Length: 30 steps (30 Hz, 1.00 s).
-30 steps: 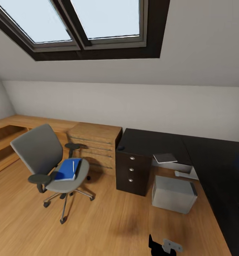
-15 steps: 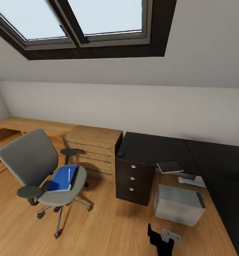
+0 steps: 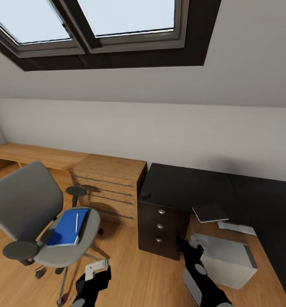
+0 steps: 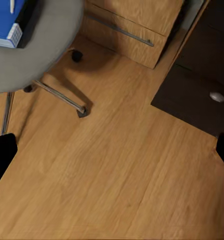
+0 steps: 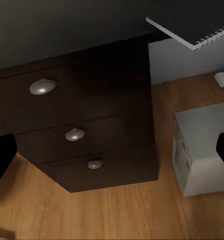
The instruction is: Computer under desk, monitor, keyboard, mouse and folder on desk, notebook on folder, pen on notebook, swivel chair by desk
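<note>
Facing my long black-topped desk (image 3: 189, 183), I see the flat bright blue folder (image 3: 67, 227) lying on the grey upholstered swivel chair (image 3: 36, 213); left gripper (image 4: 112, 150) and right gripper (image 5: 112, 150) both spread wide, empty.

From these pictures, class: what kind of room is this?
Probably an attic room used as a home office: a skylight in the sloped ceiling, a black desk, and a grey swivel chair.

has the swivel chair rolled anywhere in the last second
No: the swivel chair stayed put beside the oak dresser, but the whole view shifted.
</note>
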### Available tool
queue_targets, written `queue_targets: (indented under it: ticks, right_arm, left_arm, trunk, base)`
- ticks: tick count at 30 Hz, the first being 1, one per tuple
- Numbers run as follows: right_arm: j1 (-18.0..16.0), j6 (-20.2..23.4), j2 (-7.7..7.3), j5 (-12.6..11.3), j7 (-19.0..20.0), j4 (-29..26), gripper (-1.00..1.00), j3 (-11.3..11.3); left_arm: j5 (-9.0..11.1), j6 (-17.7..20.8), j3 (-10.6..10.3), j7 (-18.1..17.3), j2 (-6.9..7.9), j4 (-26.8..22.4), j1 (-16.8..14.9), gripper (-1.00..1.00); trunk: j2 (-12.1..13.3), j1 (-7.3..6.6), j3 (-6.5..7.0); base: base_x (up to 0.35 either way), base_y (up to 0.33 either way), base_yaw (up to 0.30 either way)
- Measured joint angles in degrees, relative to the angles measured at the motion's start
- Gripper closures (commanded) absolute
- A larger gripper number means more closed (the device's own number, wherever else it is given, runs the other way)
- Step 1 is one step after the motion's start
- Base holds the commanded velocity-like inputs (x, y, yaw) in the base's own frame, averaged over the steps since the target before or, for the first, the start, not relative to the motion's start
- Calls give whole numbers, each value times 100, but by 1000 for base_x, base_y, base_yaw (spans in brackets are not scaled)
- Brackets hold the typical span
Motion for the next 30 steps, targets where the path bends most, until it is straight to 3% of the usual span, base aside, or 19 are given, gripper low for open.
queue_targets:
  ticks: [5,7,10,11,12,17,18,25,30]
  right_arm:
    - [-91,1392,37,385,-422,-1084,-100,43]
    - [-145,2204,79,494,-554,-1614,-100,66]
    - [-276,2976,132,571,-622,-1924,-100,77]
    - [-471,3514,190,615,-644,-1973,-100,81]
    - [-552,3648,206,624,-647,-1929,-100,81]
    - [-809,3933,256,645,-643,-1378,-100,82]
    - [-869,3738,264,664,-636,-1144,-100,81]
    - [-896,3324,275,654,-637,-1048,-100,79]
    - [-894,3252,285,650,-651,-1036,-100,128]
  left_arm:
    - [-8,649,8,-1,1,-940,0,-100]
    - [-11,971,10,1,1,-1405,1,-100]
    - [-10,1204,18,0,1,-1724,1,-100]
    - [-7,1330,63,4,1,-1884,1,-100]
    - [0,1361,95,5,1,-1915,1,-100]
    - [-4,1430,279,8,-3,-1752,1,-100]
    - [-14,1440,342,9,9,-1649,1,-100]
    - [-14,1436,389,9,26,-1609,1,-100]
    - [-14,1437,384,9,27,-1607,1,-100]
  trunk:
    - [0,0,0]
    - [1,0,0]
    - [1,0,0]
    - [1,0,1]
    - [1,0,0]
    - [1,0,-1]
    - [2,0,-1]
    - [1,0,0]
    - [1,0,-3]
  base:
    - [329,0,0]
    - [329,0,0]
    - [329,0,0]
    - [329,0,0]
    - [329,0,0]
    - [329,0,0]
    - [329,0,0]
    - [329,0,0]
    - [328,0,66]
